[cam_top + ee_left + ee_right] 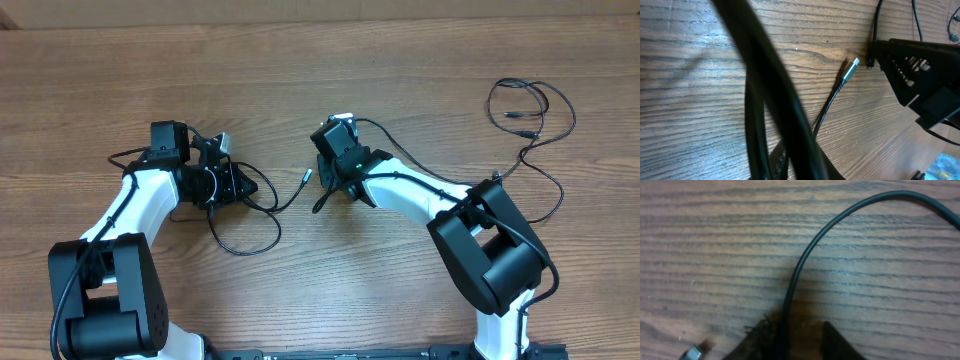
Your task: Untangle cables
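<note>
Nearest, both arms [110,290] at the table [400,60] front edge. Just beyond, on brown wood grain, near cable [250,248] in a loose loop, held between the left hand's fingers and ending in a silver plug [851,68] just above the wood. Left hand pressed together or spread: cannot tell, with blurred black cords across its camera. Right hand [792,342] just beside that plug, fingers spread, far cable [805,260] between them, against one finger. Farther right, loops [530,105] of thin cable near the far right corner. Open wood between the arms and wide across the far left. Pale strip along the far edge.
</note>
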{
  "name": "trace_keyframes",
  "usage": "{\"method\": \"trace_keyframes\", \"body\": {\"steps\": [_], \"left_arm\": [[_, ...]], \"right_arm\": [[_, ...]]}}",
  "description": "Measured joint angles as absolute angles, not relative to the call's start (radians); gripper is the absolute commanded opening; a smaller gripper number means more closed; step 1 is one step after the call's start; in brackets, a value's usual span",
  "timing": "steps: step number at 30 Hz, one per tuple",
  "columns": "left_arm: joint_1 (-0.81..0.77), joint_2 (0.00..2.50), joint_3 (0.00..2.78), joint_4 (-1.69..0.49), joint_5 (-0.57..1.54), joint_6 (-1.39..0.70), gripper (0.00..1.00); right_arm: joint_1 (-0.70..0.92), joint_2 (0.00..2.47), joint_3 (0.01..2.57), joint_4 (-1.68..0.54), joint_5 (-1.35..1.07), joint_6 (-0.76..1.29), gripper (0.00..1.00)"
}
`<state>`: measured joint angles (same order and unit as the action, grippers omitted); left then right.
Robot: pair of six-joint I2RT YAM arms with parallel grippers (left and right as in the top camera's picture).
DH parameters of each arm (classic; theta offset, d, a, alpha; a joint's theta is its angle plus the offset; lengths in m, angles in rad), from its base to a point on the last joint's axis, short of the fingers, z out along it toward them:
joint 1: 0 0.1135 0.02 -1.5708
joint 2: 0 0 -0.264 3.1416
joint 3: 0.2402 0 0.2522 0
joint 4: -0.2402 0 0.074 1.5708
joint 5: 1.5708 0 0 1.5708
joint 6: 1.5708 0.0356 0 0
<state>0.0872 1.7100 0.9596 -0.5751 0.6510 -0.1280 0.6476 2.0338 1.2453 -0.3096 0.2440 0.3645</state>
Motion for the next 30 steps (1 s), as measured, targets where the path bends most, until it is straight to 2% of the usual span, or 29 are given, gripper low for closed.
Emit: {"method": "trace_keyframes", "body": {"steps": [3, 5, 8, 16, 27, 28, 30], "left_arm": [[0.087, 1.71, 0.96, -0.575, 0.651, -0.128, 0.15], [0.087, 1.71, 0.96, -0.575, 0.651, -0.128, 0.15], [0.087, 1.71, 0.96, -0.576, 0.651, -0.128, 0.15], [0.087, 1.71, 0.96, -0.579, 0.651, -0.128, 0.17], [0.087, 1.71, 0.96, -0.579, 0.651, -0.128, 0.17], [0.087, 1.71, 0.96, -0.579, 0.651, -0.128, 0.17], [0.087, 1.71, 0.96, -0.576, 0.651, -0.128, 0.17]], "right_arm": [[0.648, 2.051, 1.245, -0.289, 0.244, 0.363, 0.18], [0.648, 2.056, 1.246, -0.279, 0.251, 0.362, 0.04], [0.648, 2.058, 1.256, -0.279, 0.261, 0.362, 0.04], [0.588, 2.05, 1.279, -0.335, 0.325, 0.364, 0.04], [0.286, 1.976, 1.282, -0.376, 0.276, 0.4, 0.04], [0.264, 1.972, 1.282, -0.378, 0.252, 0.39, 0.06], [0.211, 1.968, 1.283, -0.378, 0.168, 0.345, 0.25]]}}
